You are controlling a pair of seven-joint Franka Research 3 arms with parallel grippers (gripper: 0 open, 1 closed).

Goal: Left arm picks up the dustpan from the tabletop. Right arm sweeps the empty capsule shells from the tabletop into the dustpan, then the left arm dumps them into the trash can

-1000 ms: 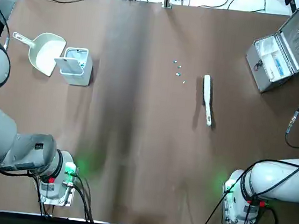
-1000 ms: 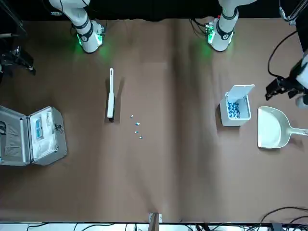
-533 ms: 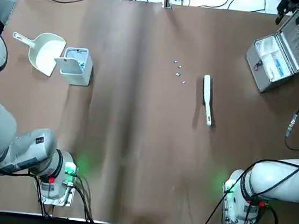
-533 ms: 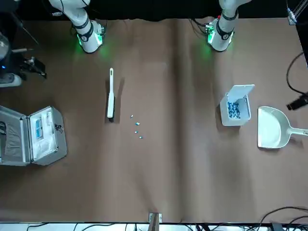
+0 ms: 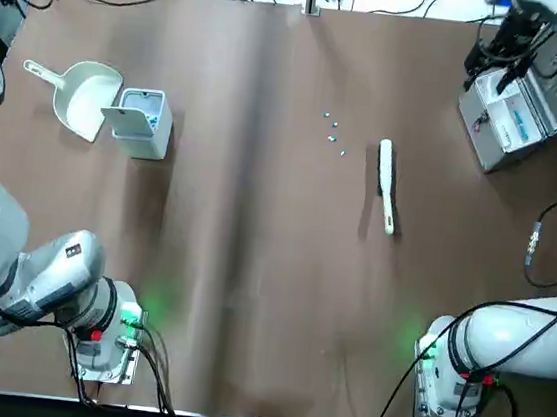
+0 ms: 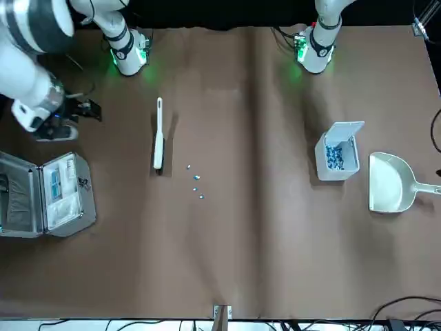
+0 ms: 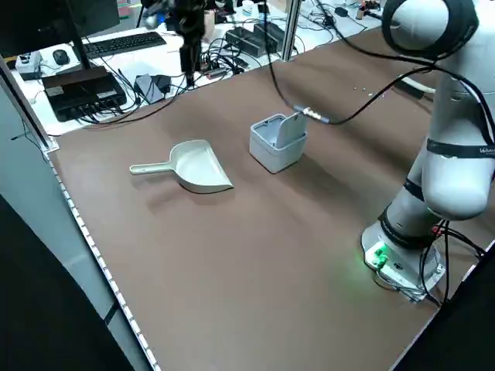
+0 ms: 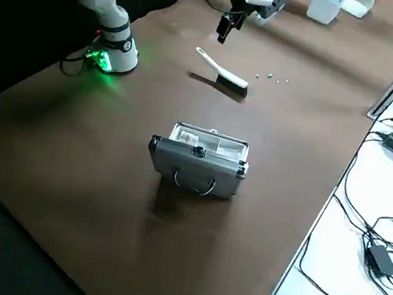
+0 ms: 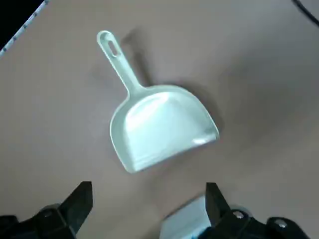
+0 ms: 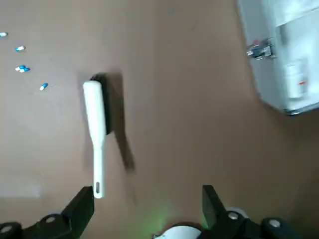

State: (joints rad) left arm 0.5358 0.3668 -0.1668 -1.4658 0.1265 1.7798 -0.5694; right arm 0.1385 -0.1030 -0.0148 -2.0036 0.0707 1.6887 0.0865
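My right arm [image 6: 31, 69] has swung in over the silver case [image 6: 45, 193]. Both jaws gape empty; only my left wrist view shows the dustpan [image 9: 159, 124] below them.

— Where's the dustpan [image 5: 85, 98]?
— Upper left of the top view, cream-white, lying flat, just beside the trash can [image 5: 143, 123].
— The bin?
— Boxy, lid flipped up, blue bits inside.
— Capsule shells [image 5: 332, 132]?
— Tiny bluish specks, loosely clustered at upper centre.
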